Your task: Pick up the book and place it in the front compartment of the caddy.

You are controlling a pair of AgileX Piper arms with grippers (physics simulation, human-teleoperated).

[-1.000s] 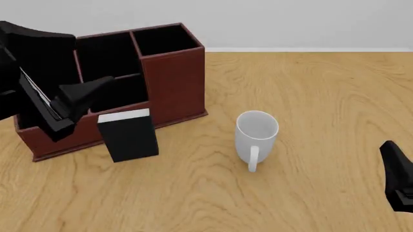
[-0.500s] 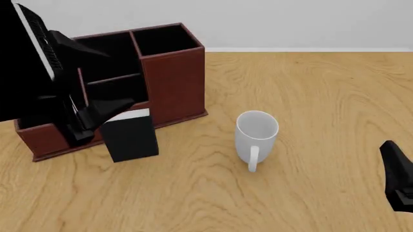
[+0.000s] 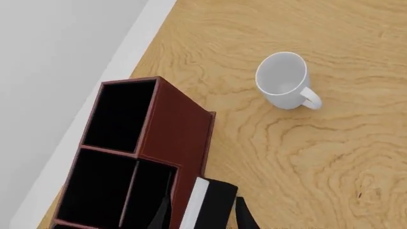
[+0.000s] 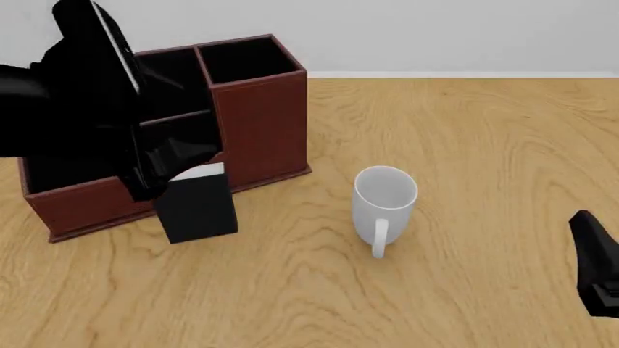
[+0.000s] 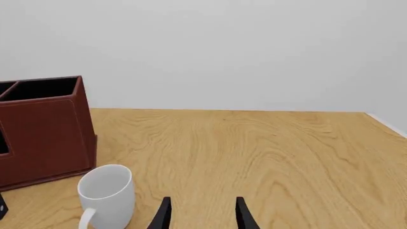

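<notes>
The book point(image 4: 198, 209) stands upright on the table against the front of the caddy point(image 4: 259, 123); it is black with a white page edge. My left gripper point(image 4: 174, 170) hangs just above the book's top, open. In the left wrist view the book point(image 3: 216, 205) lies between the two fingertips of the left gripper point(image 3: 202, 217), beside the caddy point(image 3: 181, 138). I cannot tell whether the fingers touch it. My right gripper point(image 4: 599, 264) is low at the right edge, open and empty; the right wrist view shows its spread fingers point(image 5: 164, 212).
A white mug point(image 4: 384, 206) stands upright right of the book, handle toward me. It also shows in the left wrist view point(image 3: 283, 81) and the right wrist view point(image 5: 105, 195). The left arm covers the caddy's left compartments. A grey wall bounds the far edge.
My left arm has swung up and to the right over the caddy, bringing its gripper down over the book's top. The book, the mug and the right arm have not moved.
</notes>
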